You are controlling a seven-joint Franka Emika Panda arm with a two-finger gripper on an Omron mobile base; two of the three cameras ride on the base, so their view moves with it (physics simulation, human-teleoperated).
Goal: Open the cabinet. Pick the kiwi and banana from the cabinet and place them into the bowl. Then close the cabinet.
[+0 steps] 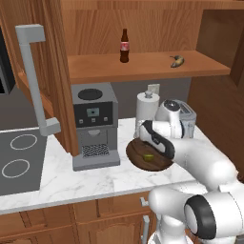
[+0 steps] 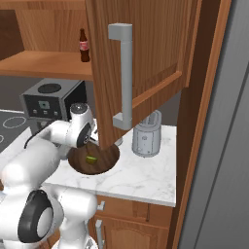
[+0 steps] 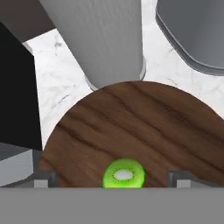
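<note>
Base views flank arm, share bowl (image 1: 143,159); hand view close above.

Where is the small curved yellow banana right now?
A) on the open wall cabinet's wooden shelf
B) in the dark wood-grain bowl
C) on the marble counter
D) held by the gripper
A: the small curved yellow banana lies on the wooden shelf of the reddish-brown wall cabinet, to the right of the dark brown bottle, while the wide dark wood-grain bowl holds just the tiny yellow-green kiwi.
</note>
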